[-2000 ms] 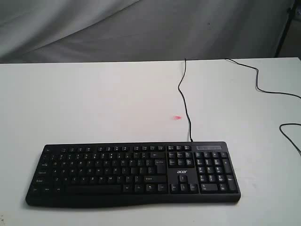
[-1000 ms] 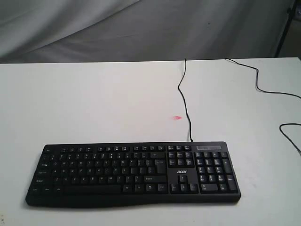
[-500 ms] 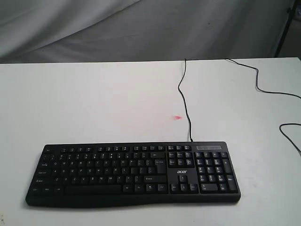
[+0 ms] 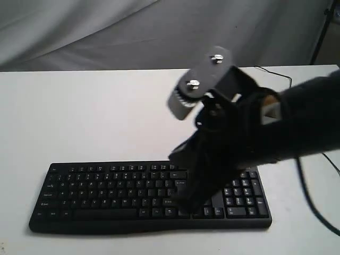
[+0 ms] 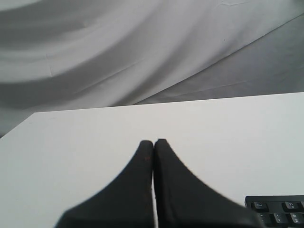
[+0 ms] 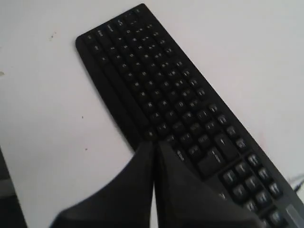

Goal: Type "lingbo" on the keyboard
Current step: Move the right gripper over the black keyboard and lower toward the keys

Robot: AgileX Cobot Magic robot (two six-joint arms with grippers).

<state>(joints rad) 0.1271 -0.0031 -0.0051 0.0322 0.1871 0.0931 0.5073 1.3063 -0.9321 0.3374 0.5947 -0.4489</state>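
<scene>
The black keyboard [image 4: 106, 194] lies along the near part of the white table [image 4: 106, 117]. My right arm reaches in from the right above it. The right gripper [image 4: 182, 204] is shut and empty, pointing down at the bottom key rows just left of the arrow keys. The arm hides the middle block of keys and the logo. In the right wrist view the shut tips [image 6: 154, 142] sit over the front edge of the keyboard [image 6: 156, 80]. My left gripper [image 5: 153, 141] is shut and empty over bare table, with a corner of the keyboard [image 5: 278, 211] beside it. It does not show in the exterior view.
A grey cloth backdrop [image 4: 106, 32] hangs behind the table's far edge. A thin black cable [image 4: 313, 210] runs over the table to the right of the keyboard. The same cloth [image 5: 118, 52] fills the background of the left wrist view.
The right arm has swung in from the right and now hangs over the keyboard's right half; before, no arm was in view. The keyboard has not moved.
</scene>
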